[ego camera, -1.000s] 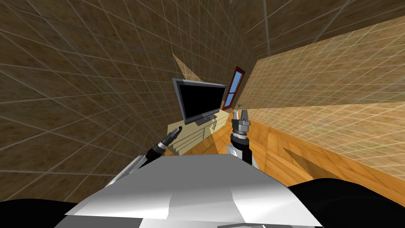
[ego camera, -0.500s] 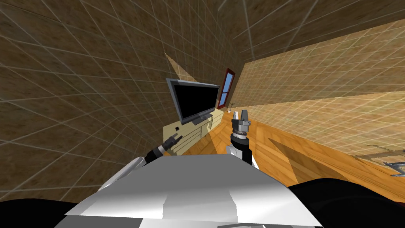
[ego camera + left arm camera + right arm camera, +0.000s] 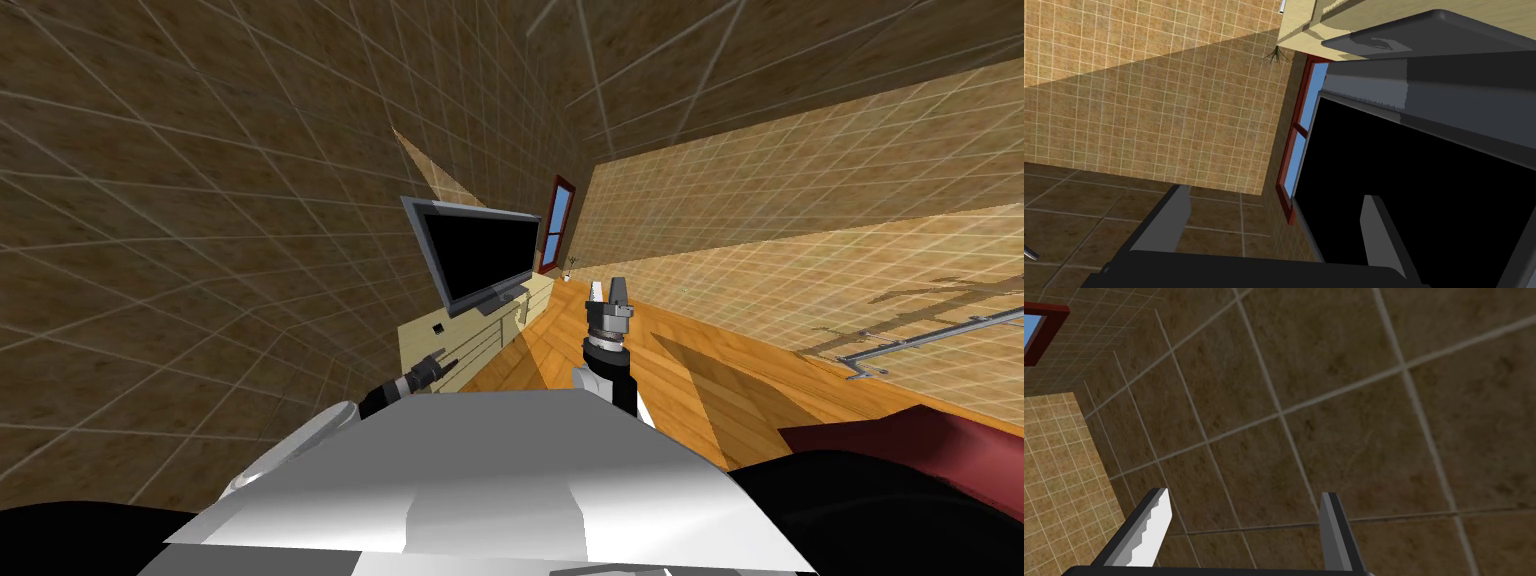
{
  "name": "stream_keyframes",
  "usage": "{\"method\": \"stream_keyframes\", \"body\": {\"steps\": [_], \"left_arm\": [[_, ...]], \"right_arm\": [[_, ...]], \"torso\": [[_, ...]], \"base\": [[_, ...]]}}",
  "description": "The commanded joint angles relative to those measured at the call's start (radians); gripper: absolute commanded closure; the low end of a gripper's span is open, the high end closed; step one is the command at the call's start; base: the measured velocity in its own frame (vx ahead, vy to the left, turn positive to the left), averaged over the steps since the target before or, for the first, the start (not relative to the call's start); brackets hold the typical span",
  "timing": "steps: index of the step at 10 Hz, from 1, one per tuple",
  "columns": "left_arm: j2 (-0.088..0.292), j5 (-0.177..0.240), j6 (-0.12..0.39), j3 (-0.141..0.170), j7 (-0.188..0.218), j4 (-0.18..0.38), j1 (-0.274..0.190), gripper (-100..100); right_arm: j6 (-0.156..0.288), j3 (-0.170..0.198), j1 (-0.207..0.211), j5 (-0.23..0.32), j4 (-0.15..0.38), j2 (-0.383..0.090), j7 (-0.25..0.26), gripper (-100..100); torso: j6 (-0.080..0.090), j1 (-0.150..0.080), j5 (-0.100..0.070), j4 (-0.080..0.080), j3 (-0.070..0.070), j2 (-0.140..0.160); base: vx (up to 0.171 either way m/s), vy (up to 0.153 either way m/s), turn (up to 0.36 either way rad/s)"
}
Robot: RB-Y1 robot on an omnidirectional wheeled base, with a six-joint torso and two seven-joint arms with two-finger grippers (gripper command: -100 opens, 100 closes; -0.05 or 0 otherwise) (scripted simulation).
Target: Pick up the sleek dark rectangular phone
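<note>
Against the brown tiled wall, a flat-screen television [image 3: 475, 255] stands on a pale yellow drawer cabinet [image 3: 490, 340]. The left gripper [image 3: 1274, 197] points at the television and the right gripper [image 3: 1244, 494] is raised upright, both spread wide and empty. A small dark phone [image 3: 438, 327] lies on the cabinet top, near the left gripper.

- left arm [image 3: 392, 390] low, reaching forward and out to the left side
- left gripper [image 3: 446, 360] points ahead, roughly level
- left fingers [image 3: 1172, 220] spread apart, empty
- right arm [image 3: 606, 372] raised in front of the chest, forearm close to upright
- right gripper [image 3: 608, 292] points upward
- right fingers [image 3: 1153, 527] parted wide, empty
</note>
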Motion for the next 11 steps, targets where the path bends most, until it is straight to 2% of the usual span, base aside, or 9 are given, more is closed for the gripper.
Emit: {"method": "stream_keyframes", "body": {"steps": [1,3,4,5,6,7,8,9,11], "left_arm": [[0.048,-0.05,-0.003,-0.016,-0.011,0.049,-0.002,-100],[0.048,-0.091,-0.003,-0.016,-0.011,0.049,-0.002,-100],[0.086,-0.13,-0.003,-0.033,-0.023,0.09,-0.004,-100],[0.086,-0.155,-0.003,-0.033,-0.023,0.09,-0.004,-100],[0.122,-0.192,-0.002,-0.051,-0.035,0.131,-0.007,-100],[0.122,-0.219,-0.002,-0.051,-0.035,0.131,-0.007,-100],[0.157,-0.254,0.0,-0.069,-0.047,0.17,-0.012,-100],[0.157,-0.278,0.0,-0.069,-0.047,0.173,-0.012,-100],[0.19,-0.335,0.004,-0.088,-0.06,0.214,-0.017,-100]], "right_arm": [[0.0,0.0,0.0,0.0,0.0,0.0,0.0,0],[0.0,0.0,0.0,0.0,0.0,0.0,0.0,0],[0.0,0.0,0.0,0.0,0.0,0.0,0.0,0],[0.0,0.0,0.0,0.0,0.0,0.0,0.0,0],[0.0,0.0,0.0,0.0,0.0,0.0,0.0,0],[0.0,0.0,0.0,0.0,0.0,0.0,0.0,0],[0.0,0.0,0.0,0.0,0.0,0.0,0.0,0],[0.0,0.0,0.0,0.0,0.0,0.0,0.0,0],[0.0,0.0,0.0,0.0,0.0,0.0,0.0,0]], "torso": [[0.0,0.0,0.0,0.0,0.0,0.0],[0.0,0.0,0.0,0.0,-0.001,-0.001],[-0.001,0.0,0.0,0.0,-0.001,-0.002],[0.001,0.0,0.0,0.0,-0.001,-0.002],[0.0,0.0,0.0,0.0,-0.001,-0.002],[0.001,0.0,0.0,0.0,-0.001,-0.002],[0.0,0.001,0.0,-0.001,-0.002,-0.003],[0.0,0.001,0.0,-0.001,-0.002,-0.003],[0.0,0.001,0.0,-0.001,-0.002,-0.004]], "base": [[-0.019,0.002,-0.35],[-0.008,0.01,-0.028],[-0.003,-0.002,-0.248],[-0.003,0.008,-0.181],[0.004,0.006,-0.306],[0.006,0.018,-0.114],[0.019,0.016,-0.217],[0.016,0.018,-0.156],[0.026,0.019,-0.205]]}}
